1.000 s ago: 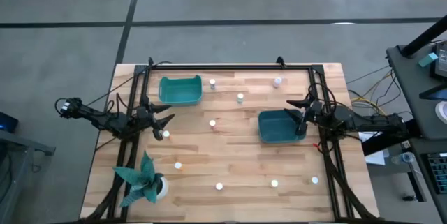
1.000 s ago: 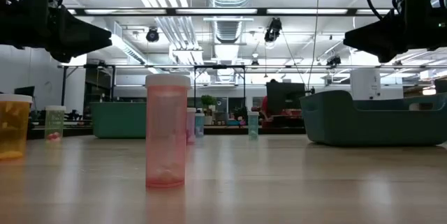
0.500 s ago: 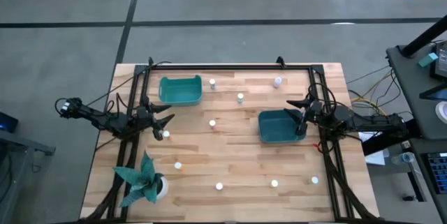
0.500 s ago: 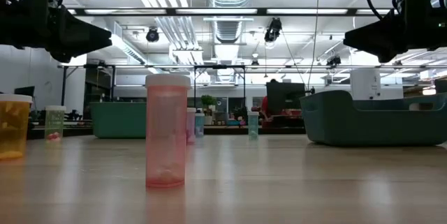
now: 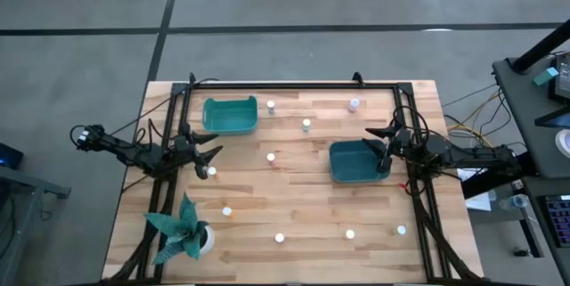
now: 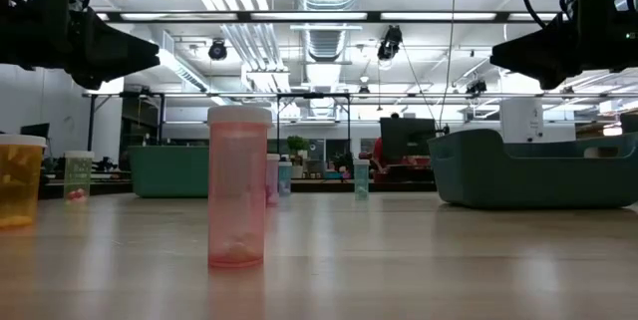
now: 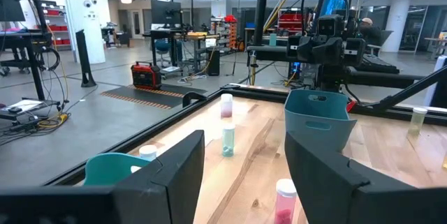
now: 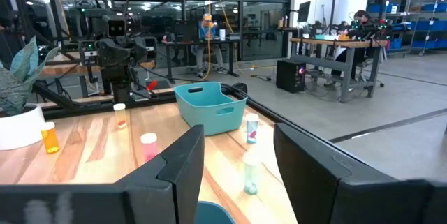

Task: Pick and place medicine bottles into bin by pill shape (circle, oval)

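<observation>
While both jaws gape empty, a medicine bottle (image 5: 211, 171) stands beside the left gripper (image 5: 216, 151).

Two teal bins (image 5: 230, 115) (image 5: 358, 161) sit on the pale wooden table (image 5: 303, 206); the nearest bottle (image 6: 237, 187) is translucent pink, white-capped; another, far left (image 6: 20, 180), is amber.

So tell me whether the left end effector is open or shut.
Open. The left end effector shows a clear gap between its fingers, nothing held.
</observation>
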Controlling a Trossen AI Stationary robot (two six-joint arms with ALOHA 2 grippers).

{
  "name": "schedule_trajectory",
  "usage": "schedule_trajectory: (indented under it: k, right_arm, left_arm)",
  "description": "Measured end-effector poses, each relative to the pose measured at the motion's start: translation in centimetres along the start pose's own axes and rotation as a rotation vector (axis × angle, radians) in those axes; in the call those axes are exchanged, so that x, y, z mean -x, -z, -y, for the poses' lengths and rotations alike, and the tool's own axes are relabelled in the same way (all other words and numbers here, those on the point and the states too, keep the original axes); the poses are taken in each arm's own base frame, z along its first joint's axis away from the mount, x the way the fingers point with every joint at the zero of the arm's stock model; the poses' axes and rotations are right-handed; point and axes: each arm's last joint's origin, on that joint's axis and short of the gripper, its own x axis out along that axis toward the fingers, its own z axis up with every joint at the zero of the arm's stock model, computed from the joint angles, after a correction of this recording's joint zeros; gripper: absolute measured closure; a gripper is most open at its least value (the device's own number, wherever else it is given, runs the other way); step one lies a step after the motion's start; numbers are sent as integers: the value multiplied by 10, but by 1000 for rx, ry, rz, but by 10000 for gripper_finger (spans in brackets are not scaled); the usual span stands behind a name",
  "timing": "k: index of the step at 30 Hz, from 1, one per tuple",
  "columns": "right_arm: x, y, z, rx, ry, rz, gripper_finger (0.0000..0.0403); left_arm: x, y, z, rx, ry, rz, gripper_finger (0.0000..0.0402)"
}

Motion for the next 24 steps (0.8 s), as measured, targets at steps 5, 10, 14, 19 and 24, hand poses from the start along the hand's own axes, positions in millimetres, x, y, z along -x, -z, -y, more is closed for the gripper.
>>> schedule_trajectory:
  k: [5, 10, 14, 19, 24]
  right_arm:
    - [0, 0, 0, 0, 0, 0, 239]
    - [0, 0, 0, 0, 0, 0, 239]
    - [0, 0, 0, 0, 0, 0, 239]
    - [0, 0, 0, 0, 0, 0, 239]
    - [0, 0, 0, -213, -3, 0, 239]
  left_arm:
    - [0, 0, 0, 0, 1, 0, 217]
    - [0, 0, 0, 0, 1, 0, 217]
    - [0, 0, 0, 0, 1, 0, 217]
    - [0, 0, 0, 0, 1, 0, 217]
    - [0, 0, 0, 2, 1, 1, 217]
